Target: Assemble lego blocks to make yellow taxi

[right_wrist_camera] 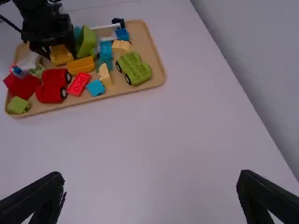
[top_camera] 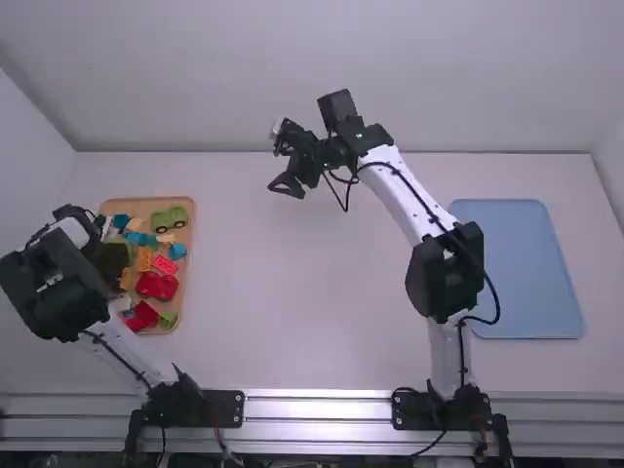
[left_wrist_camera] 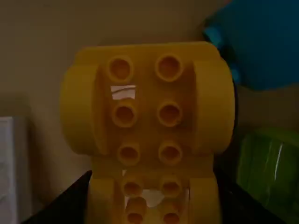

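L gripper (left_wrist_camera: pixel 154 179) is clamped on yellow car base (left_wrist_camera: pixel 145 98) AFAICT, long axis running out btwn its fingers; R gripper (right_wrist_camera: pixel 150 179) is farther off, fingers wide apart.

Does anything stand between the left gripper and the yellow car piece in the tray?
Nothing visible does. The yellow car piece sits right at the left gripper, its studs in plain view; the blue block, green block and white block lie beside it.
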Tool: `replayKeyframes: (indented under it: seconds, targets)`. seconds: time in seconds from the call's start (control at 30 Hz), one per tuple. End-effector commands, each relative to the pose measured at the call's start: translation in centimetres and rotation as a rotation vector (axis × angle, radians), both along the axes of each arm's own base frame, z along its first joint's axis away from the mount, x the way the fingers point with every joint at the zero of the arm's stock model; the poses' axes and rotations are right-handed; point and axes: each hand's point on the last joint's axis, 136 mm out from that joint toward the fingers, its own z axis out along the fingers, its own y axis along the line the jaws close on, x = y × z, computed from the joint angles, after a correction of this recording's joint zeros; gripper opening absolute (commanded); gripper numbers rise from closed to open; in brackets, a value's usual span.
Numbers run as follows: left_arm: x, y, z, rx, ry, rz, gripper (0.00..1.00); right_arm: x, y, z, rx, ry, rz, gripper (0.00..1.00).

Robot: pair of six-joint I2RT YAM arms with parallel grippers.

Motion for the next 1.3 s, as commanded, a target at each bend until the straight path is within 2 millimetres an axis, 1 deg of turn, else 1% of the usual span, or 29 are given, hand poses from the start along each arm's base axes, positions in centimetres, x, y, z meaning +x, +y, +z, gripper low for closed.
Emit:
replayKeyframes:
  seconds: [0.0, 0.1, 0.13, 0.2, 0.3, 0.33, 0.4, 0.47, 0.5, 0.53, 0.6, 0.63, 0.67, 0.7, 0.73, 0.77, 0.8, 0.83, 0.9, 0.93, 0.97, 1.0, 1.03, 1.07, 1.13, 1.17, 1.2, 1.23, 1.27]
  targets:
    - [0.6, -1.6, -0.6, -0.097, -0.068, -0.108, 0.36, -0.5, -0.4, 2.4, 0.026, -0.033, 0.001, 0.98]
    - [0.9, -1.4, 0.6, -0.104, -0.103, -0.158, 0.32, -0.6, -0.4, 2.5, 0.025, -0.030, 0.001, 0.99]
    - [0.8, -1.3, 1.8, -0.099, -0.116, -0.186, 0.30, -0.8, -0.5, 2.9, 0.027, -0.034, 0.001, 0.99]
    - [0.2, -1.2, 3.1, -0.079, -0.110, -0.223, 0.26, -1.1, -0.6, 3.5, 0.029, -0.040, 0.001, 0.99]
    - [-0.5, -1.4, 5.1, -0.032, -0.087, -0.280, 0.26, -1.4, -0.8, 4.3, 0.032, -0.064, 0.011, 0.99]
    - [-0.6, -1.7, 6.0, -0.012, -0.081, -0.319, 0.27, -1.6, -0.9, 4.7, 0.032, -0.080, 0.018, 0.99]
    - [0.0, -3.2, 7.8, 0.022, -0.110, -0.484, 0.31, -1.7, -0.9, 5.2, 0.036, -0.091, 0.019, 0.99]
    - [0.8, -4.7, 8.5, 0.025, -0.143, -0.601, 0.33, -1.7, -1.0, 5.4, 0.037, -0.094, 0.019, 0.99]
    - [2.1, -7.3, 9.5, 0.034, -0.184, -0.778, 0.36, -1.8, -1.0, 5.4, 0.037, -0.095, 0.019, 0.99]
    - [3.0, -9.2, 9.9, 0.042, -0.198, -0.889, 0.34, -1.8, -1.0, 5.5, 0.041, -0.094, 0.022, 0.99]
    - [4.1, -11.8, 10.2, 0.060, -0.193, -1.020, 0.34, -1.9, -1.1, 5.6, 0.049, -0.087, 0.028, 0.99]
    - [4.6, -13.1, 10.3, 0.067, -0.188, -1.091, 0.30, -1.9, -1.2, 5.7, 0.058, -0.083, 0.033, 0.99]
    - [5.1, -14.5, 10.3, 0.071, -0.185, -1.164, 0.30, -1.9, -1.4, 5.9, 0.069, -0.083, 0.038, 0.99]
    - [6.0, -16.9, 10.3, 0.084, -0.186, -1.301, 0.30, -2.0, -1.7, 6.2, 0.088, -0.070, 0.048, 0.99]
    - [6.5, -18.7, 10.3, 0.095, -0.187, -1.403, 0.30, -2.3, -1.9, 6.6, 0.102, -0.063, 0.058, 0.99]
    - [7.1, -20.8, 10.2, 0.110, -0.190, -1.526, 0.30, -2.7, -2.3, 6.9, 0.119, -0.058, 0.082, 0.99]
    - [7.5, -22.3, 10.1, 0.119, -0.193, -1.608, 0.30, -3.1, -2.6, 7.3, 0.131, -0.059, 0.103, 0.99]
    - [7.9, -24.6, 10.0, 0.133, -0.198, -1.728, 0.30, -3.8, -3.0, 7.7, 0.150, -0.063, 0.144, 0.99]
    - [8.5, -28.5, 9.7, 0.164, -0.213, -1.915, 0.30, -5.1, -4.1, 8.3, 0.181, -0.081, 0.213, 0.98]
    - [8.7, -29.6, 9.6, 0.175, -0.220, -1.965, 0.30, -5.4, -4.4, 8.4, 0.189, -0.087, 0.232, 0.98]
    - [8.7, -31.4, 9.5, 0.191, -0.232, -2.043, 0.27, -6.0, -5.0, 8.7, 0.202, -0.095, 0.259, 0.99]
    - [8.6, -34.0, 9.3, 0.213, -0.251, -2.139, 0.12, -6.6, -5.7, 8.9, 0.209, -0.097, 0.280, 0.99]
    - [8.4, -35.6, 9.1, 0.224, -0.263, -2.196, 0.02, -7.0, -6.1, 9.0, 0.210, -0.095, 0.288, 0.99]
    - [8.4, -35.9, 9.1, 0.225, -0.265, -2.204, 0.02, -7.1, -6.2, 9.1, 0.210, -0.094, 0.288, 0.99]
    - [7.4, -38.9, 8.5, 0.220, -0.270, -2.322, 0.02, -7.7, -6.9, 9.2, 0.211, -0.086, 0.298, 0.98]
    - [6.5, -40.7, 7.9, 0.209, -0.260, -2.405, 0.02, -8.0, -7.2, 9.2, 0.209, -0.082, 0.303, 0.98]
    - [6.3, -41.1, 7.8, 0.205, -0.257, -2.421, 0.02, -8.1, -7.3, 9.2, 0.208, -0.083, 0.304, 0.99]
    - [5.9, -41.9, 7.5, 0.200, -0.255, -2.455, 0.03, -8.2, -7.5, 9.2, 0.205, -0.085, 0.307, 0.99]
    - [4.9, -43.6, 6.9, 0.195, -0.249, -2.548, 0.04, -8.6, -7.9, 9.3, 0.201, -0.087, 0.311, 0.99]
